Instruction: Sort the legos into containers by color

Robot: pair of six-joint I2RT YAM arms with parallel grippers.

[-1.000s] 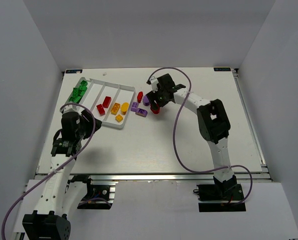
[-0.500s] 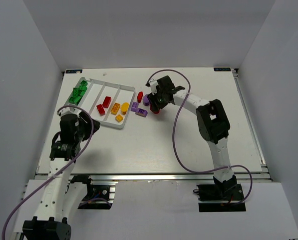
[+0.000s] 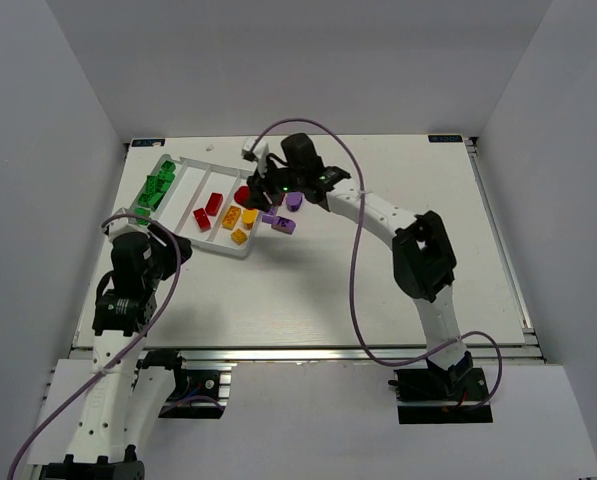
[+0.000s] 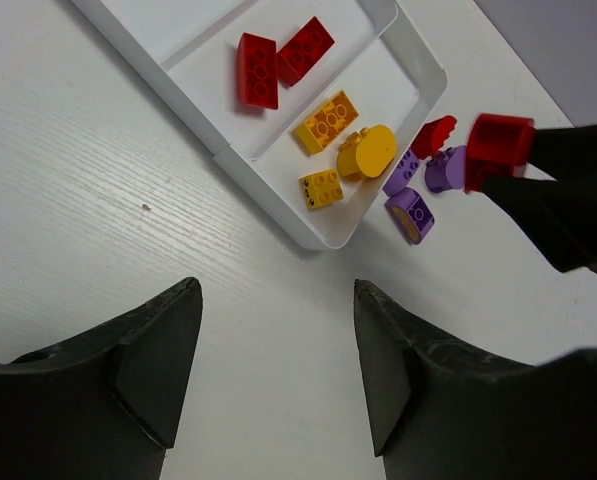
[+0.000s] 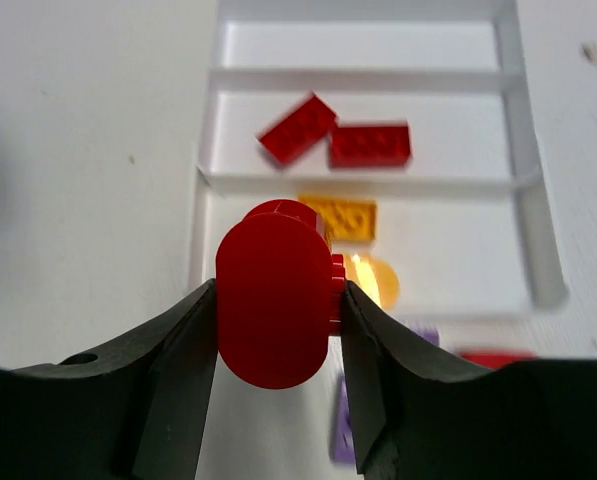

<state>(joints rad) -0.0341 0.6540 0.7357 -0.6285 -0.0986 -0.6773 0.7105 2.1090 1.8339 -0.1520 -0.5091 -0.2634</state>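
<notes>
Wht table (image 3: 378, 290); red oval lego (image 5: 275, 300) clamped in right gripper (image 5: 276, 345).

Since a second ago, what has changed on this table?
The right gripper closed on a red oval brick beside the tray and carried it left over the tray. The left gripper, open, drew back toward its base. The sorted bricks and the purple bricks stayed put.

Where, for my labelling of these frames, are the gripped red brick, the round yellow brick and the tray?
red brick (image 5: 273, 300), right wrist view, flat oval face.
round yellow brick (image 4: 368, 152), left wrist view, top face.
tray (image 4: 393, 90), left wrist view, bare floor beside the yellow bricks.
</notes>
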